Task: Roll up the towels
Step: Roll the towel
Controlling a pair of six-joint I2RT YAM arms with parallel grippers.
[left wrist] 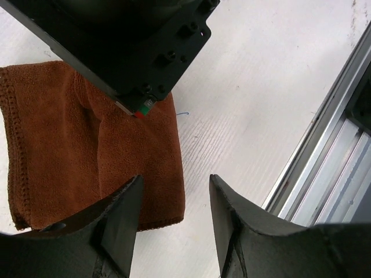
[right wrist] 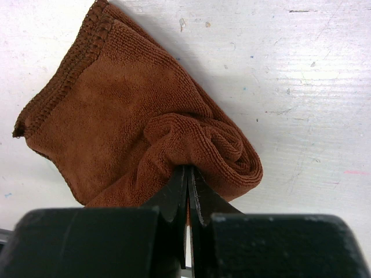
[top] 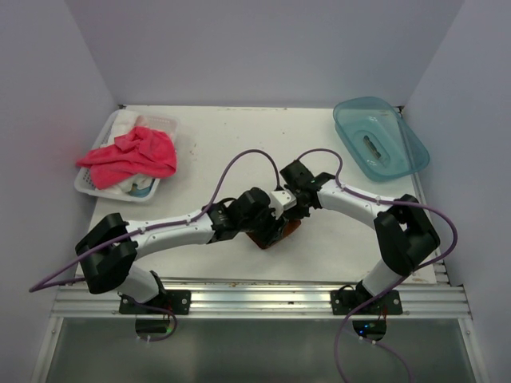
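Note:
The rust-brown towel [top: 277, 237] lies on the table near the front edge, mostly hidden under both grippers in the top view. In the right wrist view it [right wrist: 116, 110] is partly rolled at one end. My right gripper [right wrist: 188, 169] is shut on that rolled end; it also shows in the top view [top: 287, 212]. My left gripper [left wrist: 175, 180] is open and empty, its left finger over the folded edge of the brown towel [left wrist: 69, 156], its right finger over bare table. The pink-red towel [top: 132, 155] lies crumpled on a white basket at the far left.
The white basket [top: 89, 184] holds other cloths under the pink towel. A teal plastic tub [top: 380, 137] stands at the back right. The aluminium rail [top: 263, 297] runs along the table's front edge, close to the left gripper [top: 270, 220].

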